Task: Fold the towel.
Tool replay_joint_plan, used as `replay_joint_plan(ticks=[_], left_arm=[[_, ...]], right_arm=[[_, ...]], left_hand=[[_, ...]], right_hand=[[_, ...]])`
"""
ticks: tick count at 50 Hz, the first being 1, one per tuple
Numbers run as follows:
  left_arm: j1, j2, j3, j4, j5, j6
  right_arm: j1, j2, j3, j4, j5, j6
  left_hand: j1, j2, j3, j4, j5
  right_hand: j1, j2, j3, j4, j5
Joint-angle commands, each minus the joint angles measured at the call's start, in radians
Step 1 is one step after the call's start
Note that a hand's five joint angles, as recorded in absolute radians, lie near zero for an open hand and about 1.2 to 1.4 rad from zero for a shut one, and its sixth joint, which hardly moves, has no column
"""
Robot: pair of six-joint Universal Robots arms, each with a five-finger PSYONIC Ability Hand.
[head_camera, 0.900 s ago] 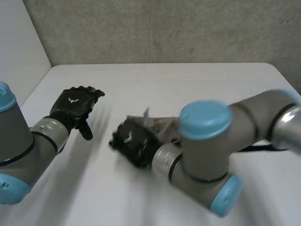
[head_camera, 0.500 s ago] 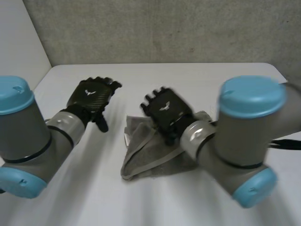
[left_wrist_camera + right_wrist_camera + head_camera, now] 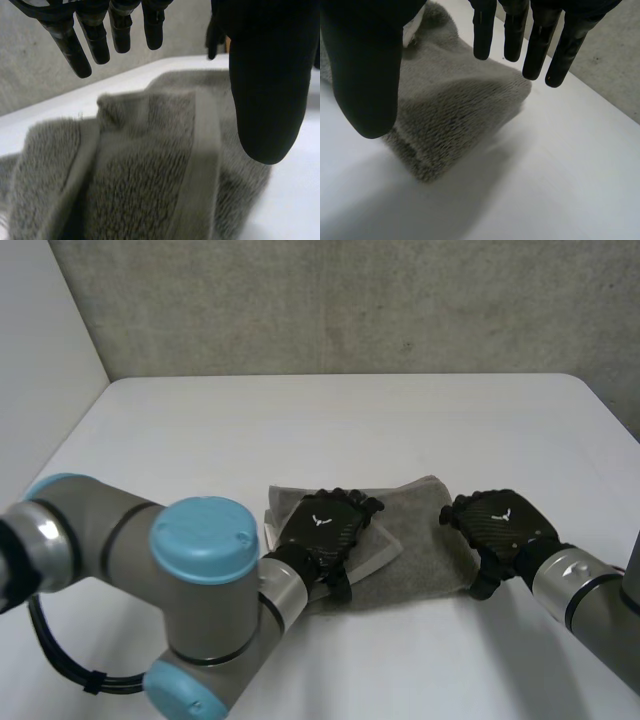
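Note:
A grey towel (image 3: 420, 532) lies bunched in loose folds on the white table (image 3: 300, 420), near its middle. My left hand (image 3: 325, 528) rests over the towel's left part, fingers straight and apart. In the left wrist view the towel (image 3: 145, 175) lies just under the open left hand (image 3: 267, 90), with a banded hem running along a fold. My right hand (image 3: 500, 525) is at the towel's right end. In the right wrist view that hand (image 3: 365, 75) hovers open over the towel's (image 3: 455, 115) rounded end, holding nothing.
A grey wall (image 3: 350, 300) runs behind the table's far edge. The left arm's big elbow joint (image 3: 200, 580) stands close in front of the towel. Bare tabletop lies beyond the towel and to its far left.
The left hand has swung right from the bare table onto the towel's left part. The right hand has drawn back from the towel's left to its right end. The towel now lies spread wider.

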Motion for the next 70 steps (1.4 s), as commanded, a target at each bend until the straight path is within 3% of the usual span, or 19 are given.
replay_joint_plan(ticks=[1,6,7,11,15,22,28,36,39,44,50,55,56,57,58,59,65,67,70], left_arm=[[0.014,-0.128,0.121,0.001,-0.074,0.08],[0.051,-0.151,0.13,0.024,-0.082,0.164],[0.051,-0.151,0.13,0.024,-0.082,0.164],[0.114,-0.141,0.127,0.082,-0.221,0.178],[0.157,-0.095,0.115,0.091,-0.318,0.177],[0.143,-0.067,0.075,0.088,-0.317,0.175],[0.104,-0.029,0.042,0.083,-0.317,0.174],[0.096,0.088,-0.026,0.077,-0.317,0.174],[0.105,0.157,-0.066,0.077,-0.32,0.172],[0.171,0.261,-0.136,0.079,-0.326,0.171],[0.283,0.364,-0.205,0.08,-0.32,0.169],[0.32,0.373,-0.216,0.079,-0.314,0.157],[0.32,0.373,-0.216,0.079,-0.314,0.157],[0.323,0.372,-0.215,0.08,-0.308,0.154],[0.323,0.369,-0.21,0.08,-0.3,0.152],[0.323,0.369,-0.21,0.08,-0.3,0.152],[0.308,0.328,-0.154,0.093,-0.249,0.126],[0.295,0.294,-0.12,0.093,-0.228,0.091],[0.243,0.24,-0.052,0.079,-0.206,0.016]], right_arm=[[0.012,0.057,0.054,-0.097,-0.013,-0.001],[0.012,0.108,0.056,-0.165,0.007,-0.024],[0.011,0.112,0.056,-0.175,0.01,-0.034],[0.003,0.114,0.048,-0.191,0.027,-0.043],[0.003,0.114,0.045,-0.209,0.055,-0.044],[0.014,0.105,0.025,-0.214,0.136,-0.089],[0.023,0.095,-0.001,-0.198,0.152,-0.14],[0.175,0.06,-0.168,-0.157,0.161,-0.205],[0.287,0.086,-0.262,-0.139,0.15,-0.21],[0.515,0.262,-0.422,-0.07,0.121,-0.228],[0.597,0.39,-0.487,-0.045,0.027,-0.265],[0.613,0.451,-0.516,-0.037,-0.051,-0.291],[0.612,0.448,-0.513,-0.037,-0.06,-0.29],[0.607,0.434,-0.506,-0.039,-0.056,-0.281],[0.607,0.434,-0.506,-0.039,-0.055,-0.281],[0.601,0.405,-0.495,-0.039,-0.039,-0.264],[0.549,0.25,-0.423,-0.051,0.017,-0.092],[0.395,0.151,-0.36,-0.039,0.026,0.082],[0.315,0.1,-0.319,-0.03,0.026,0.205]], left_hand=[[0.03,0.036,0.033,0.035,0.028],[0.033,0.039,0.036,0.038,0.031],[0.033,0.039,0.036,0.038,0.031],[0.033,0.039,0.036,0.038,0.031],[0.024,0.03,0.027,0.029,0.022],[0.015,0.021,0.018,0.02,0.013],[0.009,0.015,0.013,0.015,0.007],[-0.005,0.001,-0.002,0.0,-0.007],[-0.005,0.001,-0.002,0.0,-0.007],[-0.005,0.001,-0.002,0.0,-0.007],[-0.005,0.001,-0.002,0.0,-0.007],[-0.005,0.001,-0.002,0.0,-0.007],[-0.005,0.001,-0.002,0.0,-0.007],[-0.002,0.004,0.001,0.003,-0.004],[0.0,0.006,0.004,0.006,-0.001],[0.0,0.006,0.004,0.006,-0.001],[0.012,0.018,0.015,0.017,0.01],[0.015,0.021,0.018,0.02,0.013],[0.004,0.009,0.007,0.009,0.002]], right_hand=[[0.254,0.201,0.192,0.197,0.196],[0.51,0.457,0.448,0.452,0.452],[0.679,0.625,0.617,0.621,0.62],[1.124,1.071,1.063,1.067,1.066],[1.125,1.072,1.064,1.068,1.067],[1.125,1.072,1.064,1.068,1.067],[1.125,1.072,1.064,1.068,1.067],[1.125,1.072,1.064,1.068,1.067],[1.125,1.072,1.064,1.068,1.067],[1.125,1.072,1.064,1.068,1.067],[1.125,1.072,1.064,1.068,1.067],[1.125,1.072,1.064,1.068,1.067],[0.842,0.788,0.78,0.784,0.784],[0.362,0.309,0.3,0.305,0.304],[0.357,0.304,0.296,0.3,0.299],[-0.038,-0.091,-0.1,-0.095,-0.096],[-0.096,-0.15,-0.158,-0.154,-0.154],[-0.096,-0.15,-0.158,-0.154,-0.154],[-0.096,-0.15,-0.158,-0.154,-0.154]])
